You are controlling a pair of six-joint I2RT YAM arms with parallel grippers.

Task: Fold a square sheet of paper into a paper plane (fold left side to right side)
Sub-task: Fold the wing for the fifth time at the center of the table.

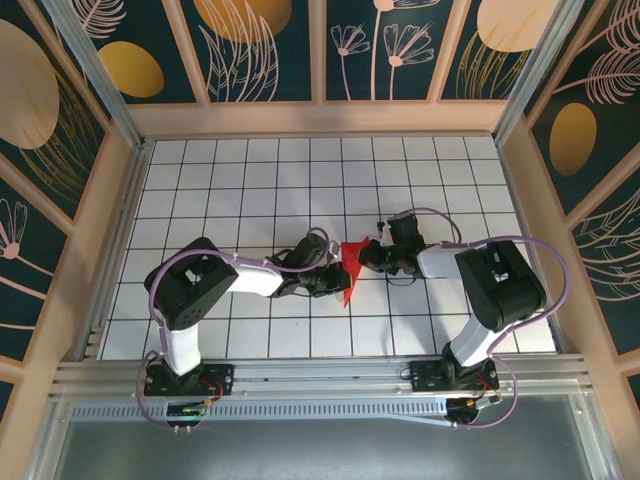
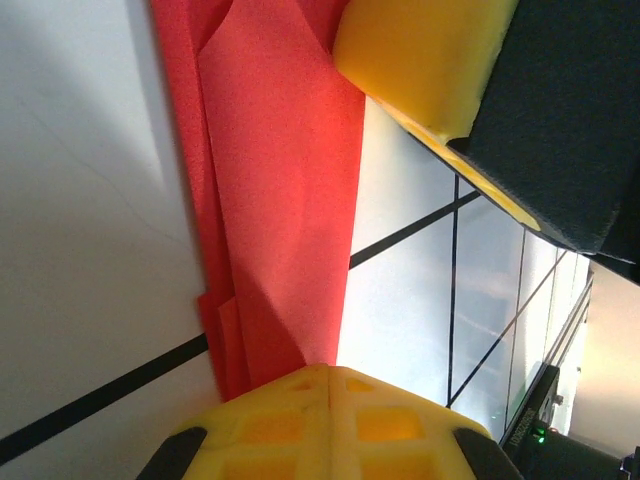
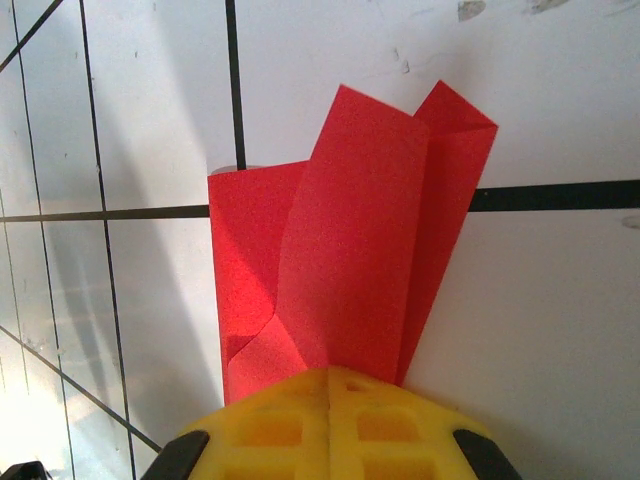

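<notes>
Tabletop (image 1: 250, 180) of white grid tiles, walled by dark floral panels (image 1: 270, 50), carries one folded red paper (image 1: 350, 262), well clear of every edge. Two grippers, left gripper (image 1: 336, 276) and right gripper (image 1: 367, 258), each pinch it with fingers closed.

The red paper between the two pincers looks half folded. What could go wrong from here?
1. The left pincer and the right pincer are both shut on the red paper, so pulling in different directions could tear it.
2. Its layers look loose and bowed rather than pressed flat, so the folds may spring open or crease crooked.
3. In the top view the two pincers sit very close together and might bump each other.
</notes>
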